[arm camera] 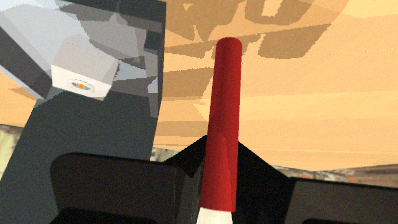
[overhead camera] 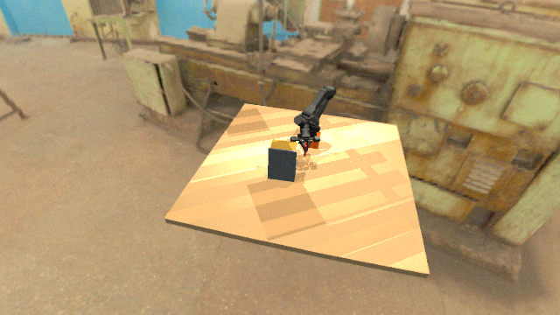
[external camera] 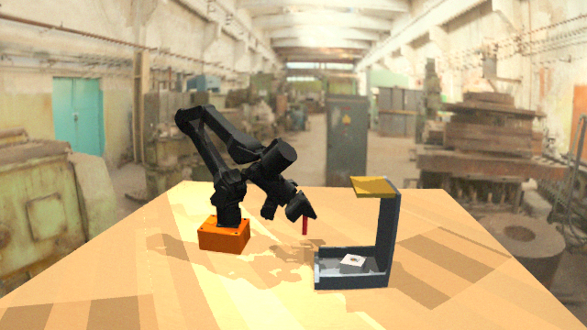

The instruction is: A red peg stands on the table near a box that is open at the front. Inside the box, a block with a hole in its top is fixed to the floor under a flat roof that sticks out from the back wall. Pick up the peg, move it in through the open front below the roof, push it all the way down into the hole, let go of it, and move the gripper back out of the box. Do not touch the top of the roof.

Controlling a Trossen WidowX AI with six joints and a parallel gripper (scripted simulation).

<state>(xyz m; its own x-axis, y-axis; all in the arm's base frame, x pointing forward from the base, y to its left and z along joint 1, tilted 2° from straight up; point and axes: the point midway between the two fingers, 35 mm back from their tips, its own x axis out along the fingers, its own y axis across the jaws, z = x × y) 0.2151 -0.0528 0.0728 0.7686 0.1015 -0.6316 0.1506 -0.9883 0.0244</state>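
Observation:
The red peg (overhead camera: 305,152) (external camera: 304,227) (arm camera: 227,100) hangs roughly upright, its lower end above the table, just outside the box's open front. My gripper (overhead camera: 305,146) (external camera: 306,217) (arm camera: 218,143) is shut on its upper part. The dark box (overhead camera: 282,165) (external camera: 351,282) (arm camera: 85,130) has low side walls and a tall back wall. The yellow roof (overhead camera: 283,144) (external camera: 372,187) sticks out from the top of that wall, higher than the peg. The pale block (external camera: 353,263) (arm camera: 86,62) stands on the box floor with its hole uncovered. The top camera sees the box from behind, hiding the block.
The wooden table (overhead camera: 350,206) (external camera: 257,293) carries the box and the arm's orange base (overhead camera: 315,140) (external camera: 224,238), which stands on the open-front side of the box. The low front edge of the box (external camera: 316,271) lies between the peg and the block.

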